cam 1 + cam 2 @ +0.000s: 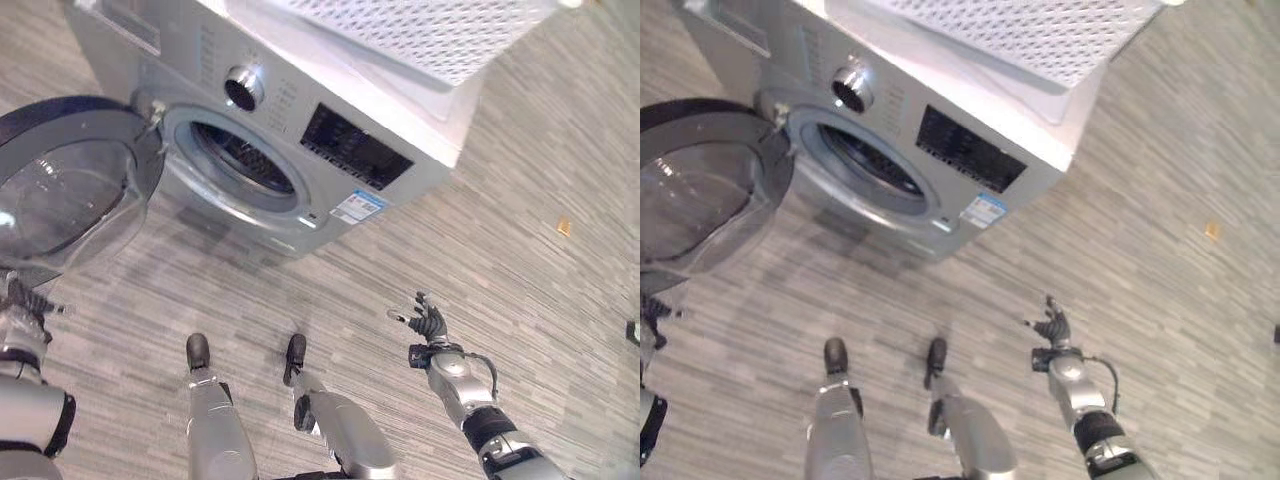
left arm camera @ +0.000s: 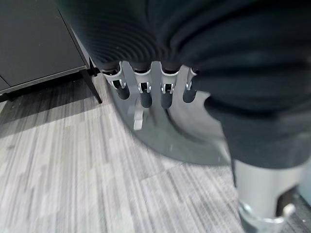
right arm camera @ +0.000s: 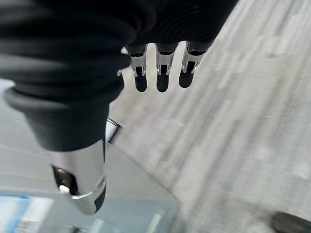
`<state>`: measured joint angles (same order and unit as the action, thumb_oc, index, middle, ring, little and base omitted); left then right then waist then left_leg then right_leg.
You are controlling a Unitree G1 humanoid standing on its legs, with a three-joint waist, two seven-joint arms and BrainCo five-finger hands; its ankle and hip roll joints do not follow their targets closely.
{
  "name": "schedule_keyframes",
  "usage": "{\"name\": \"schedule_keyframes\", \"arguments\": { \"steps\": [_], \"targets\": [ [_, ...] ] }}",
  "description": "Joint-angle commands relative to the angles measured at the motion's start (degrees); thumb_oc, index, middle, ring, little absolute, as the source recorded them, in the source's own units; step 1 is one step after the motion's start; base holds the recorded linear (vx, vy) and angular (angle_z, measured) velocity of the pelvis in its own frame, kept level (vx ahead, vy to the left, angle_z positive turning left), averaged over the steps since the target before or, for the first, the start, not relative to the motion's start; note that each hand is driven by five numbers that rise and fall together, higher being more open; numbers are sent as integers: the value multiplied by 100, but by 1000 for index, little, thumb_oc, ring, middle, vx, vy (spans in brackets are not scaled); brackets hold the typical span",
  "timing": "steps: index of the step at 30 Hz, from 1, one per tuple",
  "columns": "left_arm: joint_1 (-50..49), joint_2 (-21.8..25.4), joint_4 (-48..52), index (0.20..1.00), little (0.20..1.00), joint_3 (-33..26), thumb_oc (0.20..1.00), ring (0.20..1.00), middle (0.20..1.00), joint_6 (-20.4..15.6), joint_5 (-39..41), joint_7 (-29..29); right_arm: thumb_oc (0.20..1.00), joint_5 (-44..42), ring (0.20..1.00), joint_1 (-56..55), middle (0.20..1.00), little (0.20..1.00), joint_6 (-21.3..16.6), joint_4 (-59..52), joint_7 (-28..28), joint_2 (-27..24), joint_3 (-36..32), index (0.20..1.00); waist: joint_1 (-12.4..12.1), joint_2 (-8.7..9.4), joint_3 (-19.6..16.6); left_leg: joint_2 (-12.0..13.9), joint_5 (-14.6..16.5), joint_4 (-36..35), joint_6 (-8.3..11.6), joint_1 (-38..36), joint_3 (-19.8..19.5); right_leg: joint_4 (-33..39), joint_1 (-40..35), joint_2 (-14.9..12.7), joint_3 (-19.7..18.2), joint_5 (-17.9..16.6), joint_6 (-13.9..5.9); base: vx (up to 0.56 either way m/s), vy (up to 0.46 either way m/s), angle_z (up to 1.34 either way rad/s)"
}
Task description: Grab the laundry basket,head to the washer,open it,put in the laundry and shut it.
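- Washer (image 1: 300,150) door (image 1: 70,185) swung open, just beyond left robot hand (image 1: 25,300); fingers straight.
- Right robot hand (image 1: 428,322) empty, fingers relaxed.
- Laundry basket (image 1: 430,35) sits atop washer, beyond both.
- Risk: shutting door before loading.

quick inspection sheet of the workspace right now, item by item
surface: grey wood-grain floor, bare in front of the washer
job's things: washer with its door swung open, drum dark; white perforated laundry basket sits on top of the washer
clutter: small tan scrap on the floor
hands: left hand open beside the door; right hand open, holding nothing
cables: black cable looping along the right robot wrist
surroundings: dark cabinet
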<state>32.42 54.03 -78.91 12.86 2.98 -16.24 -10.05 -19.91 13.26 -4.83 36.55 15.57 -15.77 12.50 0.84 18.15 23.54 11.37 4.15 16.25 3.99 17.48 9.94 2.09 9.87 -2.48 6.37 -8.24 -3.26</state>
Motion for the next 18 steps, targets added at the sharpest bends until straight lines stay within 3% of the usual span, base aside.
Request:
{"name": "schedule_keyframes", "arguments": {
  "steps": [1, 4, 6, 7, 8, 9, 10, 13, 16, 18],
  "targets": [
    [-408, 84, -71, 1000, 1000, -153, 1000, 1000, 1000, -17, -11, -223, 1000, -563, 1000, -552, 1000, 1000, -349, -291, 341, -390, -816, 1000, 68, -341, -565, -288, 670, -318, -504, -315, -207, -883, -234, -1127, 26, 105, -838, 184, 357, -38],
    [-927, -283, 370, 1000, 1000, -501, 1000, 1000, 1000, -97, 89, -289, 1000, -355, 1000, -1196, 1000, 1000, -495, -1558, 566, -633, -1733, 1000, 293, -764, -733, -711, 726, -583, -828, -863, -346, -2366, 46, -1134, -450, -162, -665, 177, 380, 13],
    [-1109, -357, 488, 1000, 1000, -590, 1000, 1000, 1000, -103, 43, -299, 1000, -85, 1000, -1378, 1000, 1000, -491, -1933, 656, -718, -1939, 1000, 324, -862, -790, -788, 605, -712, -920, -1012, -276, -2743, 227, -1108, -534, -224, -571, 125, 226, 34],
    [-1328, -517, 576, 1000, 1000, -711, 1000, 1000, 1000, -132, -4, -290, 1000, 625, 1000, -1431, 1000, 1000, -428, -2518, 806, -1022, -2301, 1000, 385, -1086, -871, -882, 627, -990, -1003, -1492, -273, -3252, 481, -1017, -564, -278, -587, 363, 215, 21],
    [-1490, -621, 547, 1000, 1000, -824, 1000, 1000, 1000, -175, 0, -250, 1000, 1141, 1000, -1375, 1000, 1000, -413, -2961, 869, -1409, -2593, 1000, 470, -1228, -961, -974, 638, -1205, -1020, -1826, -326, -3049, 687, -799, -564, -141, -616, 367, 215, -16],
    [-1496, -633, 549, 1000, 1000, -831, 1000, 1000, 1000, -176, -2, -251, 1000, 1144, 1000, -1377, 1000, 1000, -406, -2967, 870, -1419, -2593, 1000, 476, -1245, -955, -967, 639, -1218, -1018, -1843, -330, -3043, 671, -792, -556, -138, -614, 368, 91, -23],
    [-1501, -740, 507, 1000, 1000, -857, 1000, 1000, 1000, -208, 59, -213, 1000, 1377, 1000, -1089, 1000, 1000, -424, -3221, 941, -1807, -2684, 1000, 552, -1331, -1007, -1048, 724, -1309, -1036, -2085, -463, -2541, 884, -482, -628, 82, -642, 268, 45, -5],
    [-1391, -972, 466, 1000, 1000, -756, 1000, 1000, 1000, -252, 77, -201, 1000, 1583, 1000, -775, 1000, 1000, -462, -3588, 965, -2317, -2707, 1000, 714, -1344, -995, -1249, 976, -1216, -1020, -2386, -855, -1457, 1081, 57, -1097, 261, -736, 319, 20, 6],
    [-1178, -1213, 514, 1000, 1000, -541, 1000, 1000, 1000, -287, 103, -195, 1000, 1623, 1000, -508, 1000, 1000, -461, -3830, 889, -2682, -2691, 1000, 767, -1254, -998, -1398, 1128, -1100, -1016, -2524, -1259, -585, 1162, 281, -1600, 76, -845, 273, -45, 82],
    [-1121, -1344, 593, 1000, 1000, -452, 1000, 1000, 1000, -298, 124, -173, 1000, 1684, 1000, -378, 1000, 1000, -431, -3849, 855, -2917, -2688, 1000, 758, -1245, -998, -1425, 1170, -1068, -1013, -2580, -1394, -302, 1169, 300, -1596, 19, -861, 237, -66, 134]
  ]
}}
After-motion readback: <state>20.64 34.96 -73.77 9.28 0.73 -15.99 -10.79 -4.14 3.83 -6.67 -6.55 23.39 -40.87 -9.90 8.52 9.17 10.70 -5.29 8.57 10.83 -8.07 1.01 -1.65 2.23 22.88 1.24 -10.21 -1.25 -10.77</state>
